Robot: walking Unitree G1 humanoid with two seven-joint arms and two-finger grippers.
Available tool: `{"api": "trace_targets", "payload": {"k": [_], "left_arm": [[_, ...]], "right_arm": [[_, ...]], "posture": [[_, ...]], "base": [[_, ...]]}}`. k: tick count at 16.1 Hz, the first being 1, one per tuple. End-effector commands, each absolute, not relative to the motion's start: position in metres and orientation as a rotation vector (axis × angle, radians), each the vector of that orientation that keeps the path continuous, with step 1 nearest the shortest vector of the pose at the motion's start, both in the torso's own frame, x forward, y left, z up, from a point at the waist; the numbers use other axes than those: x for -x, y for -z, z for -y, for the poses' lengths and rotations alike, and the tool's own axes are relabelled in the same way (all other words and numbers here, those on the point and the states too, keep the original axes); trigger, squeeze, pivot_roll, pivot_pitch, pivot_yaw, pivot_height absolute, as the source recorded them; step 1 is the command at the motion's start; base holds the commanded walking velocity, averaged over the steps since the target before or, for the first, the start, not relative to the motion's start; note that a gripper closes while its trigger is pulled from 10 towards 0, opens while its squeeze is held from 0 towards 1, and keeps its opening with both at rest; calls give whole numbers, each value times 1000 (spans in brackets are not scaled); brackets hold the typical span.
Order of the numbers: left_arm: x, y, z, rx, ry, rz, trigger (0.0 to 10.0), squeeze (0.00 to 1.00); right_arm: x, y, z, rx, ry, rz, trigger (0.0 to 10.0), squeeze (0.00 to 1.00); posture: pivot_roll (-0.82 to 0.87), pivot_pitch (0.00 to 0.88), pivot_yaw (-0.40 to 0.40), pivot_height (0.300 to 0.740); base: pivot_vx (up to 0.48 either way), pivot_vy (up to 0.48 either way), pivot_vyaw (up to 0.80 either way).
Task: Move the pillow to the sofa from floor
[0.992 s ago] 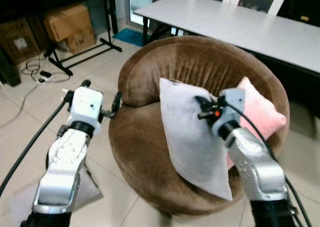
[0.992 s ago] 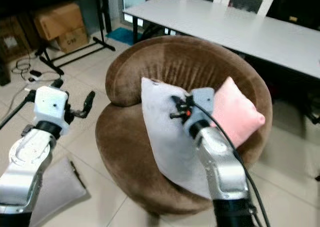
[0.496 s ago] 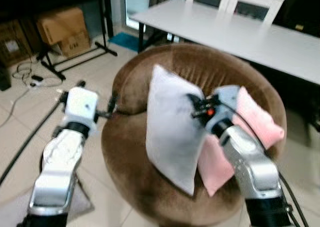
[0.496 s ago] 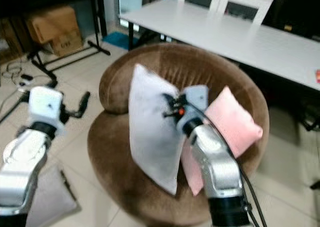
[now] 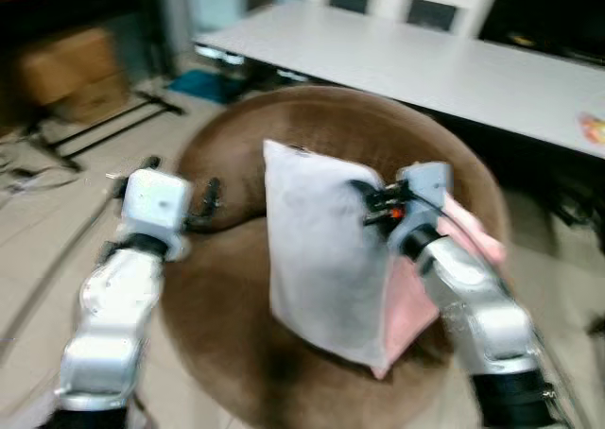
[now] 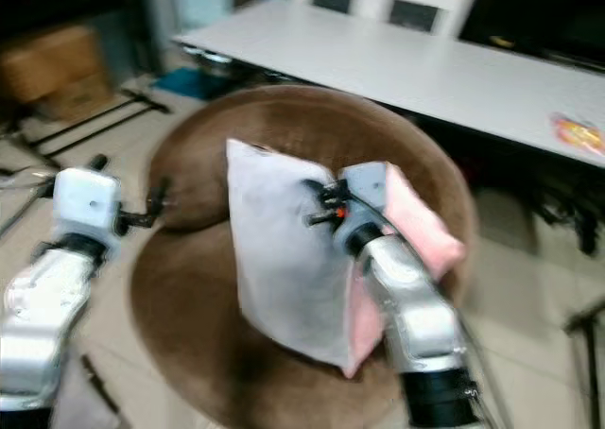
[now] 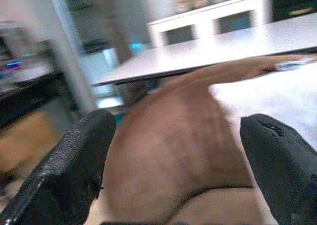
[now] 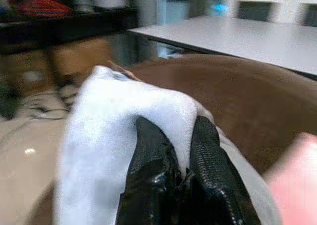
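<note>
The round brown sofa (image 5: 312,136) sits under both arms, with a long white table (image 5: 444,65) behind it; the step in hand looks like the placing, since the pillow is already off the floor and over the seat, so the task seems near its end. The white pillow (image 5: 321,259) hangs in front of the sofa's back, just beside a pink pillow (image 5: 411,306) that leans there, and its lower edge is close to the cushion, though blur hides whether it touches; its long axis runs roughly up and down, tilted a little, one corner pointing up toward the sofa's rim and the lowest corner down at the seat. The right gripper (image 8: 171,153) pinches a fold of the white pillow near its upper edge, fingers (image 8: 151,155) clamped tight on the fabric; the next move likely calls for lowering until the seat takes the weight, then letting go. The left gripper (image 7: 168,160) hovers by the sofa's side, fingers spread wide and holding nothing.
</note>
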State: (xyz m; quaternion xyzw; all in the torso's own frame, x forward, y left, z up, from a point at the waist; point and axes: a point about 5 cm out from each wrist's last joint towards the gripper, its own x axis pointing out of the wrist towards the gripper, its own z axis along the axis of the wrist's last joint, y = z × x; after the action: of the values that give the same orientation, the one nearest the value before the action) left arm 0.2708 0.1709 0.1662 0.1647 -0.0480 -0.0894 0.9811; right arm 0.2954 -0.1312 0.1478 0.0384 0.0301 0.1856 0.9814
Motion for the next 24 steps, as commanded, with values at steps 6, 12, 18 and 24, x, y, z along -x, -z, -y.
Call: {"api": "trace_targets", "payload": {"k": [6,12,18,24], "left_arm": [[-262,-155,-182,-425,285,0,10000,188],[-249,-149,-199,-481,557,-161,10000,192],[-248,-156,-202,-473,648,-186,10000,192],[-248,-156,-200,-471,692,-200,10000,184]], "right_arm": [[-301,-161,111,-103,-535,-70,10000,0],[-321,-175,73,-311,-647,-187,10000,0],[-356,-164,84,-613,-370,-327,10000,0],[-365,-107,168,-642,212,-363,10000,0]], "posture": [[-56,0,-66,740],[-49,0,-52,740],[-42,0,-36,740],[-37,0,-33,740]], "base": [[0,0,0],[0,0,0],[0,0,0],[0,0,0]]}}
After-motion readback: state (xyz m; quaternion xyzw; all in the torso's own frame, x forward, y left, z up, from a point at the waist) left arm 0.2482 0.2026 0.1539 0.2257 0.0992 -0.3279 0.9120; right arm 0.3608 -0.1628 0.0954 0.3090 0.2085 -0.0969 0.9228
